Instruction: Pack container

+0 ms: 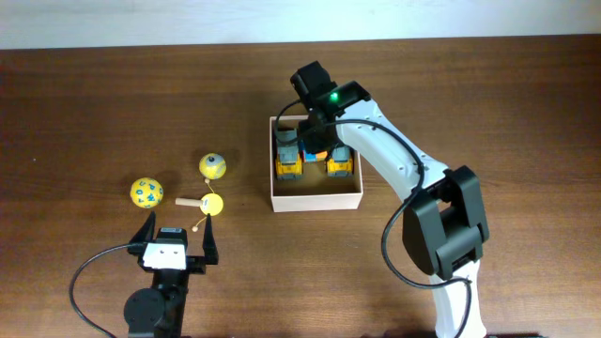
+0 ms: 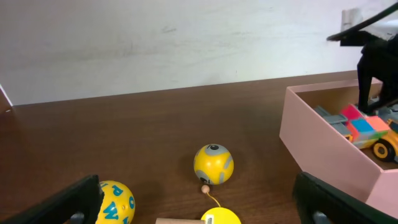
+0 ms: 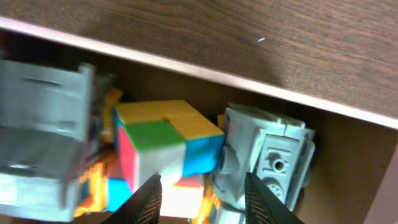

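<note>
A dark brown wooden tabletop [image 1: 488, 84] seen from above. Near its middle sits the container [image 1: 315, 200], a square, shallow cardboard box, white outside and tan inside. Along the box's far wall lie two yellow and grey toy trucks, one at the left [image 1: 287, 155] and one at the right [image 1: 340, 165], with a multicoloured puzzle cube [image 3: 165, 140] between them.

The right arm reaches in from the near right edge and bends over the box. The right hand [image 1: 315, 141] is down inside the box, above the cube, its two fingers [image 3: 149, 198] spread apart with nothing pinched between them.

The left hand [image 1: 178, 230] is by the near edge, toward the left corner, well above the wood, its fingers [image 2: 59, 199] spread wide and holding nothing.

Just beyond it, well left of the box, lie three small toys: a yellow ball with blue markings [image 1: 146, 192], a yellow and grey ball [image 1: 213, 166], and a flat yellow rattle drum with a wooden handle and beads on strings.
</note>
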